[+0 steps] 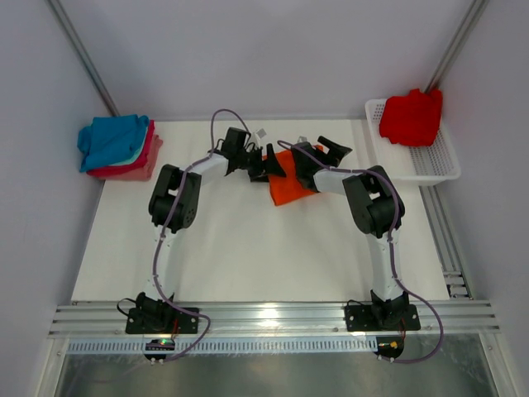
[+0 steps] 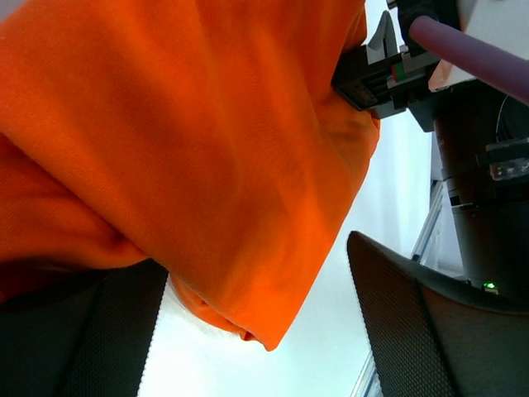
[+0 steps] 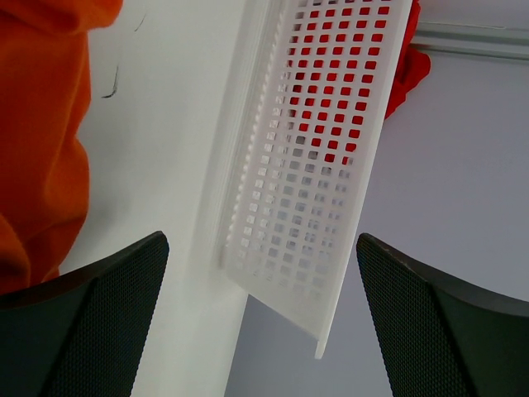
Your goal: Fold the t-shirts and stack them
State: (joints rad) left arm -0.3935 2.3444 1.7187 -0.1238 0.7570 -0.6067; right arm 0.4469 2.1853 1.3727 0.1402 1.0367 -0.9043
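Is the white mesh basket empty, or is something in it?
Not empty: a red t-shirt lies bunched in the basket, at its far end.

Orange t-shirt is matt cloth, basket smooth plastic.

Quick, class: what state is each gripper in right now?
Left gripper: open, orange t-shirt lying between its fingers.
Right gripper: open, holding nothing.
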